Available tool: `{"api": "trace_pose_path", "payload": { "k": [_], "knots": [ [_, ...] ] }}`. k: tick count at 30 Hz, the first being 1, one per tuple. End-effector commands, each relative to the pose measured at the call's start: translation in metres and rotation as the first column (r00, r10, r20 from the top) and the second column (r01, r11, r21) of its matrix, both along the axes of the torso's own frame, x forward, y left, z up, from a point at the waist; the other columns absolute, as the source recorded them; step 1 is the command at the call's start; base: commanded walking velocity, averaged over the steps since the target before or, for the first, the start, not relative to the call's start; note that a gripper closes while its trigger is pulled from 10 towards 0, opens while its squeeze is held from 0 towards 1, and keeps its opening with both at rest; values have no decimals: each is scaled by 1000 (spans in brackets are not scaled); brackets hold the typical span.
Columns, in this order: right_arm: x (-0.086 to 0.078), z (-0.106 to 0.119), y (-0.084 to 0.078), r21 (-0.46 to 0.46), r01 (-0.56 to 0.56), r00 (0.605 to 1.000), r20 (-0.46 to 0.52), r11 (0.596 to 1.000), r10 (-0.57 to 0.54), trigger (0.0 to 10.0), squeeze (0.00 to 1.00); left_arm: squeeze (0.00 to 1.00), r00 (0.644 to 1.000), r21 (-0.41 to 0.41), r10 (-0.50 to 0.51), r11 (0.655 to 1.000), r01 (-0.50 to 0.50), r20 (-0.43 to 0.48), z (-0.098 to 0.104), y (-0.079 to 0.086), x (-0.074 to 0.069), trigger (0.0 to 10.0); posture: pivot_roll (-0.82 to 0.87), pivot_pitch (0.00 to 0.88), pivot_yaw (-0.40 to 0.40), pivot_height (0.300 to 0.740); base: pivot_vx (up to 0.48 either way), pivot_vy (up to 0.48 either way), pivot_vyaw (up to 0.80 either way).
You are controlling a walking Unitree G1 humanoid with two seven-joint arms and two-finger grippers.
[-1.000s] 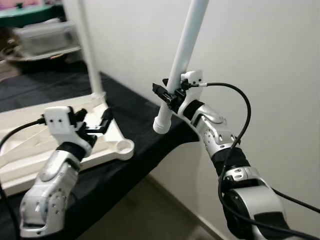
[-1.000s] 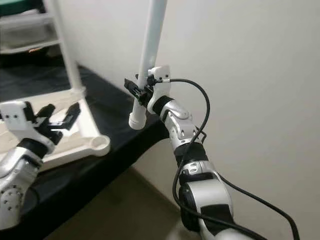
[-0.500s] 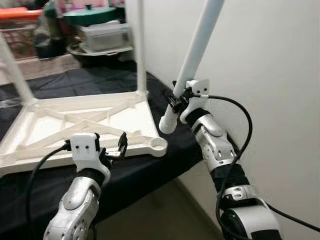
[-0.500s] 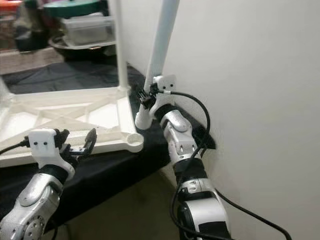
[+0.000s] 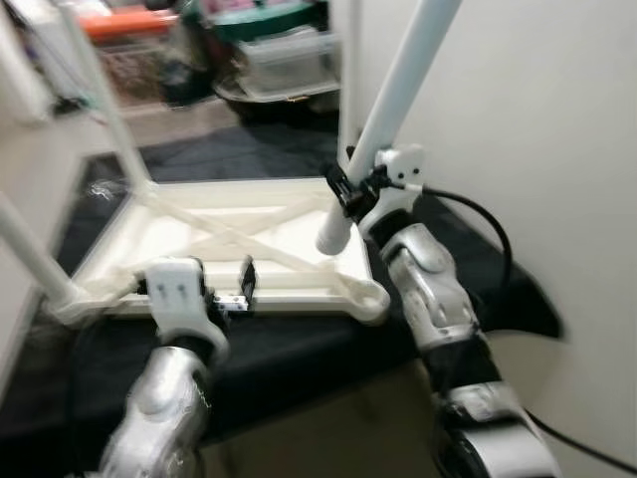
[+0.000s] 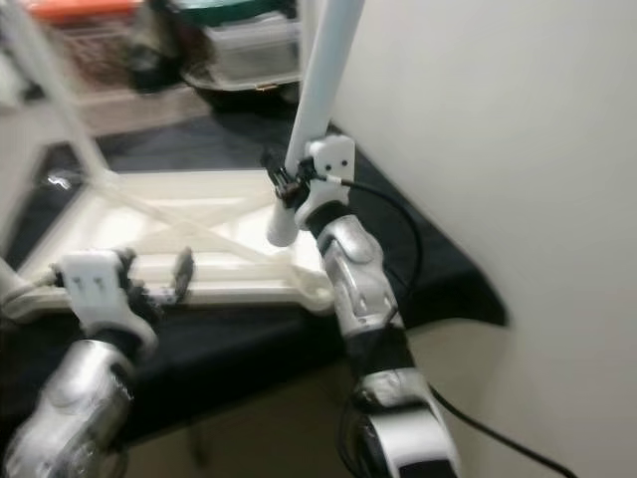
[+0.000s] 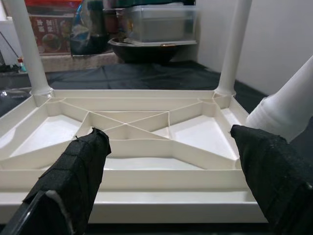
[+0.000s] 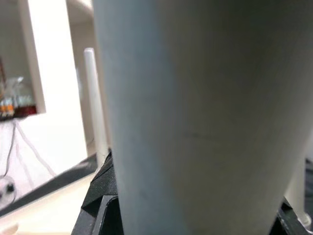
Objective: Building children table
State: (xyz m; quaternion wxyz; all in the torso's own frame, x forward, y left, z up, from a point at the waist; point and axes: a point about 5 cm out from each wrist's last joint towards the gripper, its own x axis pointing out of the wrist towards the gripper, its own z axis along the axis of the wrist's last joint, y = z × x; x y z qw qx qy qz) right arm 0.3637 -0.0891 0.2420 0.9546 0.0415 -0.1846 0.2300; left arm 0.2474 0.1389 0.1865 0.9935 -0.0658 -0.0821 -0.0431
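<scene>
The white plastic table top lies upside down on a black cloth. White legs stand in its far right corner, far left corner and near left corner. The near right corner socket holds nothing. My right gripper is shut on another white leg, tilted, its lower end hanging just above the top near that socket. The same leg looms close up in the right wrist view. My left gripper is open at the top's near edge, holding nothing.
A white wall runs close along the right. The black cloth ends at a near edge with floor below. Behind the table top stand a clear storage box, a dark bowl and other clutter.
The camera has swung, bringing the whole table top into view. My right gripper has moved the leg only a little, near the top's near right corner. My left gripper stays open.
</scene>
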Motion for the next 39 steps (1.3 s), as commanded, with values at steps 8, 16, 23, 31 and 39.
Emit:
{"api": "trace_pose_path", "payload": {
  "k": [8,16,23,31,39],
  "knots": [
    [-2,6,7,7,-11,1000,1,1000,11,10000,0,0,999,16,43,999,-43,-3,-2,9,-1,10000,-44,0,23,740,0,0,795],
    [-1,3,7,22,1,1000,-26,1000,0,10000,0,0,998,33,69,997,-68,-6,-1,12,1,10000,-23,0,18,740,0,0,157],
    [0,3,5,11,8,999,-34,1000,-7,10000,0,0,995,29,99,995,-99,-4,-1,18,2,10000,-22,0,8,740,125,-177,0],
    [1,2,4,-2,17,999,-37,1000,-17,10000,0,0,986,-93,165,981,-167,-31,-1,34,4,10000,-20,0,-1,740,343,-331,0],
    [3,2,2,-2,25,999,-40,1000,-25,10000,0,0,966,-103,257,960,-259,-33,-2,49,4,10000,-19,0,-2,740,218,-203,0]
  ]
}}
